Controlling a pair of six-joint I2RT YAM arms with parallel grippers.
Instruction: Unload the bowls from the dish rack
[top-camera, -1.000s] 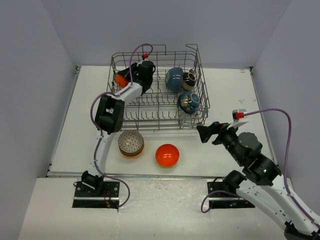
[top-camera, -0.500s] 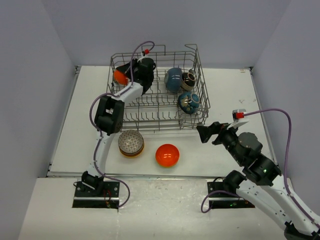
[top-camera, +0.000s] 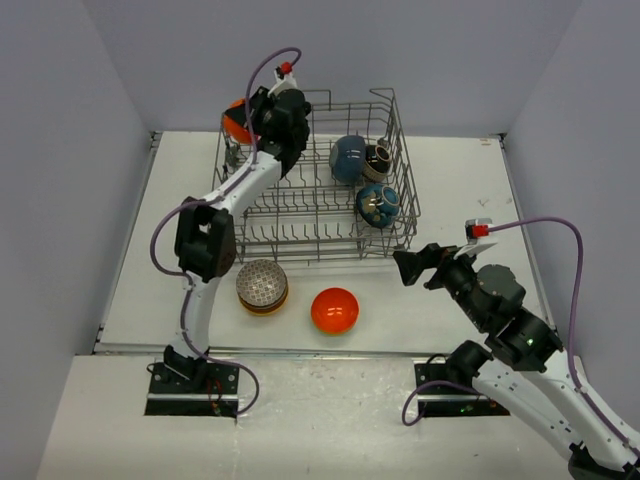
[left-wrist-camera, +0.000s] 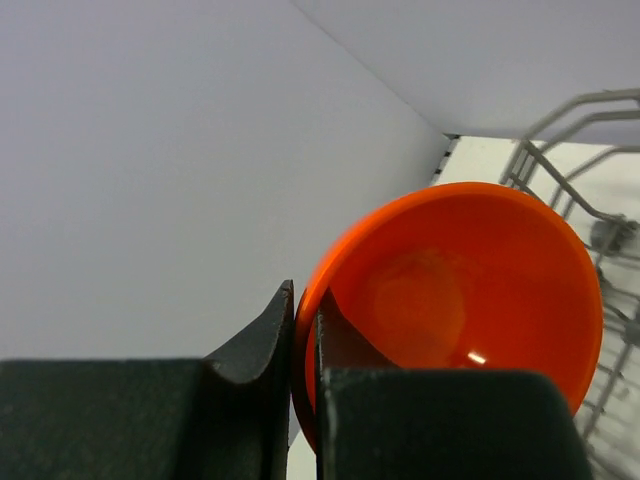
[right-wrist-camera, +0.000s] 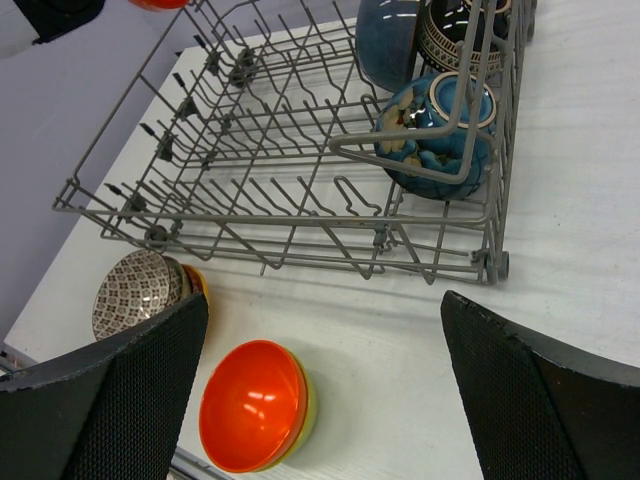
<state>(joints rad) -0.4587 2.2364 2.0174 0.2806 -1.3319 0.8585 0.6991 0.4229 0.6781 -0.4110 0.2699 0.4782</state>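
Left wrist view: left gripper (left-wrist-camera: 303, 325) pinches the rim of the orange bowl (left-wrist-camera: 470, 290), dish rack (left-wrist-camera: 560, 125) to its right; right gripper (top-camera: 408, 266) spread wide

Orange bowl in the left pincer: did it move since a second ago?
Yes. The small round orange ceramic bowl, gripped by the left pincer, went up and back: from inside the grey wire dish rack, left side, to above its back-left corner.

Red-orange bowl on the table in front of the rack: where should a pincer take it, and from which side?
Take the red-orange bowl by its rim, coming straight down, one finger inside and one outside. It sits mouth up, nested in a yellow-green bowl, so only the rim stands free.
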